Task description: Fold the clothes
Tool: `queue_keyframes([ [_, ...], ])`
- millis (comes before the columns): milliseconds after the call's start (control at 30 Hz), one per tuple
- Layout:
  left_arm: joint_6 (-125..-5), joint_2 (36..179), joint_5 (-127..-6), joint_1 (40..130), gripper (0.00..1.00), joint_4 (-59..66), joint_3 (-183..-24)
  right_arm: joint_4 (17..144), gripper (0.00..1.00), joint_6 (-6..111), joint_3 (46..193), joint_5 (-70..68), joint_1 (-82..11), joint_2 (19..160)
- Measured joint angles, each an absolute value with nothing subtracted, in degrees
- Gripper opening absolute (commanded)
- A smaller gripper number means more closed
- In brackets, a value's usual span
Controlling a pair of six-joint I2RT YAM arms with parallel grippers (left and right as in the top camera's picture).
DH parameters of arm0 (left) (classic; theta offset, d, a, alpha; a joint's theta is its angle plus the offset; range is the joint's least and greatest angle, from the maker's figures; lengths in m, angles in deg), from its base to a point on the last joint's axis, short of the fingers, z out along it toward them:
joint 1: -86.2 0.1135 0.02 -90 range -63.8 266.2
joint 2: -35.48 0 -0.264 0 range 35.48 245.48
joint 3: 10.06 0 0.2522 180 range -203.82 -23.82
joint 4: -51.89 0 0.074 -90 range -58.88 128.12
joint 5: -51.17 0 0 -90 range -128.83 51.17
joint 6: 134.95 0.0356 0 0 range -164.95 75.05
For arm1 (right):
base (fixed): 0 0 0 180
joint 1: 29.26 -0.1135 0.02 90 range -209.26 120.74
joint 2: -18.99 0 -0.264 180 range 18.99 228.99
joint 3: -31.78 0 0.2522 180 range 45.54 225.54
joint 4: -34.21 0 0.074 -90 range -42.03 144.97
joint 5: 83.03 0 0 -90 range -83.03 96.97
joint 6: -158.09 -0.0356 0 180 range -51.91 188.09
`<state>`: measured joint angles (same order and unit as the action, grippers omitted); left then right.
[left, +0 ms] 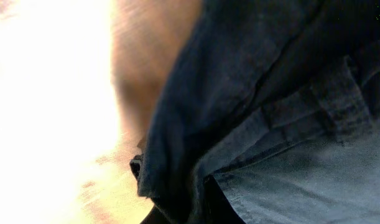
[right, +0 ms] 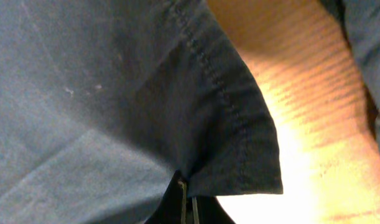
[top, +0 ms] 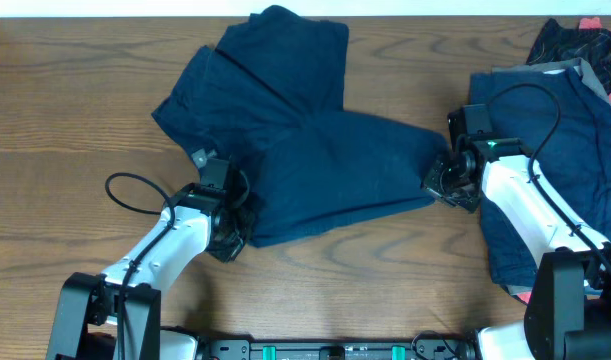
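A pair of dark navy-blue, wide-legged soft fabric shorts lies spread in a V on the brown wood-grain table, between the two pincers. The right pincer is pressed together on a stitched hem corner of the shorts. The cloth runs up and to the left from its tips, and bare table shows to their right. The left pincer sits at the opposite lower corner of the shorts. In its own wrist view, blurred folds of cloth crowd right up to it, but I cannot tell whether it is pinching them or merely lying against them.

I judge this to be the straightening before the first fold, with both corners of one edge being taken up and no fold made yet. The next move calls for a sure hold at the left corner. After that, both pincers should draw that edge evenly toward me and pull the shorts straight, keeping the cloth taut so it does not bunch.

Count: two pincers and one pair of shorts. A second plain navy fabric garment lies just beyond the right pincer, on its far side from the shorts. Farther off in the same direction is a small heap of dark and reddish cloth, whose pieces I cannot number.
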<state>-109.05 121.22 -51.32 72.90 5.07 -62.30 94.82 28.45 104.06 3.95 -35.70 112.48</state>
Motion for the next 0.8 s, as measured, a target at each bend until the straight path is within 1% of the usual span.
queue_keyframes([
  [100,-105.3,120.0,-52.1,72.9,0.06,-2.5,-62.2,97.0,0.01,28.5,104.0,2.1,-35.7,112.5],
  [200,-101.0,115.4,-53.2,72.9,0.06,-10.4,-62.2,99.7,0.01,28.5,104.0,0.5,-35.7,112.3],
  [300,-97.0,105.4,-53.9,72.9,0.06,-17.8,-62.2,101.0,0.01,29.0,103.6,-0.6,-35.7,110.0],
  [433,-93.9,90.7,-54.6,72.9,0.06,-24.6,-62.7,102.8,0.01,30.0,103.6,-2.2,-35.5,101.5],
  [600,-92.5,74.5,-54.8,72.9,0.06,-26.6,-64.0,103.4,0.01,32.1,103.6,-2.7,-35.1,88.8],
  [800,-93.5,65.7,-55.5,72.9,0.06,-26.7,-64.5,101.9,0.01,37.6,103.6,-2.7,-35.1,78.3],
])
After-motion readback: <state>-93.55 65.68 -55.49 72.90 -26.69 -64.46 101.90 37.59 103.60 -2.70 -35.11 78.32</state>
